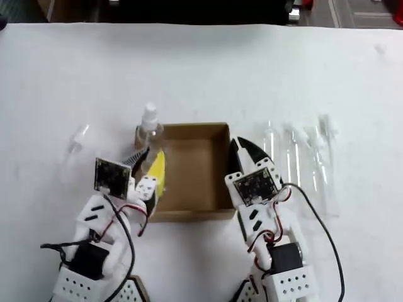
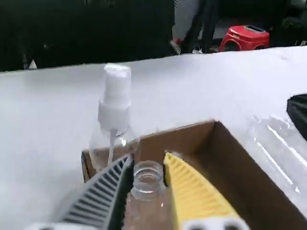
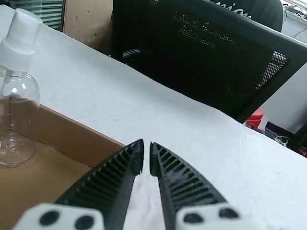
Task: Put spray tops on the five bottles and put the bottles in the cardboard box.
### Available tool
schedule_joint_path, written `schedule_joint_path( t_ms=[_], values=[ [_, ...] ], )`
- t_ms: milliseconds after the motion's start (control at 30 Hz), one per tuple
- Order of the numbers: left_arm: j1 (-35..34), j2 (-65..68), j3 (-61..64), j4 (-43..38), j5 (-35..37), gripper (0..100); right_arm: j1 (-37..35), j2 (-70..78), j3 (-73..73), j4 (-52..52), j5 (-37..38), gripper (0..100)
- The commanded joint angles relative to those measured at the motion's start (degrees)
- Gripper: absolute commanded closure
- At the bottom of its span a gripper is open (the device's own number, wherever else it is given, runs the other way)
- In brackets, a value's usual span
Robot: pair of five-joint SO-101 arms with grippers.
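The left end effector (image 2: 147, 168) is clamped on the neck of an uncapped bottle (image 2: 147, 181), yellow and gray fingers pressed to either side, over the near left part of the cardboard box (image 1: 217, 168). A capped bottle (image 1: 150, 128) with its spray top on stands upright at the box's far left corner. The right end effector (image 3: 146, 158) sits just beside the box's right wall, fingertips almost touching and holding nothing. On the table (image 1: 208, 69), clear items (image 1: 296, 160) lie in a row right of the box; a loose spray top (image 1: 77, 141) lies to its left.
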Motion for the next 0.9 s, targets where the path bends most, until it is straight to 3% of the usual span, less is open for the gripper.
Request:
schedule_joint_path(
  t_ms=[0,300,467,667,867],
  values=[
    [0.1,0.3,-4.3,6.3,5.0,82,0.0,0.0,0.8,-1.1,0.6,98.4],
    [0.0,0.3,-5.3,7.3,3.3,83,0.0,0.0,0.8,-1.0,0.6,98.4],
    [-5.8,0.3,-9.8,7.8,3.3,82,0.0,0.0,0.8,-1.1,0.6,98.4],
    [-6.6,0.3,-22.3,16.3,3.2,79,0.0,0.0,0.8,-1.1,0.6,98.4],
    [-11.9,1.5,-40.6,24.8,-11.9,78,-0.1,0.0,0.8,-1.1,0.6,98.4]
  ],
)
